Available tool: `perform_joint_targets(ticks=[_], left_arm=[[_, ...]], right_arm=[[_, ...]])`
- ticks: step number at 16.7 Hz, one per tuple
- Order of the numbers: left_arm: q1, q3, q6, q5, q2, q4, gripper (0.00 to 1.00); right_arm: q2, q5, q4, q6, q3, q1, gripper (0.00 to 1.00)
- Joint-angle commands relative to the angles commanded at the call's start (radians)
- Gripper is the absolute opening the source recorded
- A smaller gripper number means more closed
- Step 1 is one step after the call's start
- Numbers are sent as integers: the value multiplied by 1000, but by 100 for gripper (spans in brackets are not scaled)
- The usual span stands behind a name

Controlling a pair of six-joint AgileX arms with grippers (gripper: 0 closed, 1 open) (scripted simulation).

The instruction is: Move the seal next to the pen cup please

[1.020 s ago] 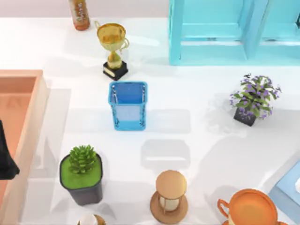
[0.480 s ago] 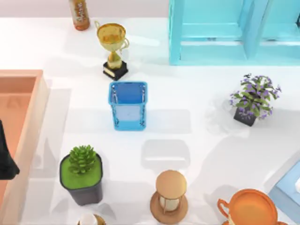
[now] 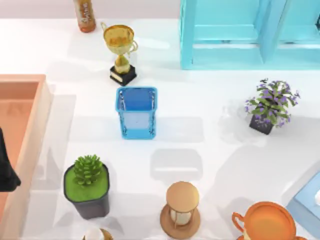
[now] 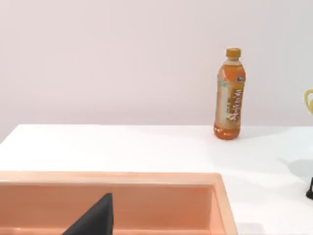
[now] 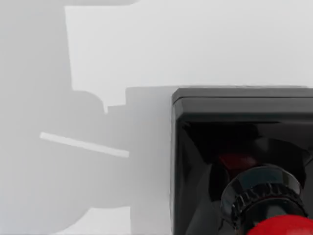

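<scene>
The seal (image 5: 244,166) fills the lower right of the right wrist view; pen cup (image 3: 137,112) mid-bench; bottle (image 4: 230,94) label unreadable; gripper states: cannot tell.

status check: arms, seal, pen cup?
Right wrist camera close over red-knobbed black-based seal. Left arm parked over orange tray. Blue mesh pen cup upright mid-table, gold trophy behind.

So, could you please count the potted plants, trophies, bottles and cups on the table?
Potted plants: 2, the succulent and the purple-flowered plant
Trophies: 1, the gold trophy
Bottles: 1, the orange bottle
Cups: 2, the pen cup and the orange cup
Total: 6
</scene>
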State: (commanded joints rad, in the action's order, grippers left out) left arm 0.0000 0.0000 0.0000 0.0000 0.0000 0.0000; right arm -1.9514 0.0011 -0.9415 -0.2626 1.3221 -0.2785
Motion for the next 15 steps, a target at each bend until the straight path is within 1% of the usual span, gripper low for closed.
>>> perform_joint_targets(ticks=[1,2,11,13,15], left_arm=[[0,0,0,0,0,0,100],[0,0,0,0,0,0,100],[0,0,0,0,0,0,100],[0,0,0,0,0,0,100],[0,0,0,0,0,0,100]], right_arm=[[0,0,0,0,0,0,2],[0,0,0,0,0,0,0],[2,1,-3,3,3,2,0],[5,1,-40,35,39,34,0],[14,1,-119,95,111,94,0]])
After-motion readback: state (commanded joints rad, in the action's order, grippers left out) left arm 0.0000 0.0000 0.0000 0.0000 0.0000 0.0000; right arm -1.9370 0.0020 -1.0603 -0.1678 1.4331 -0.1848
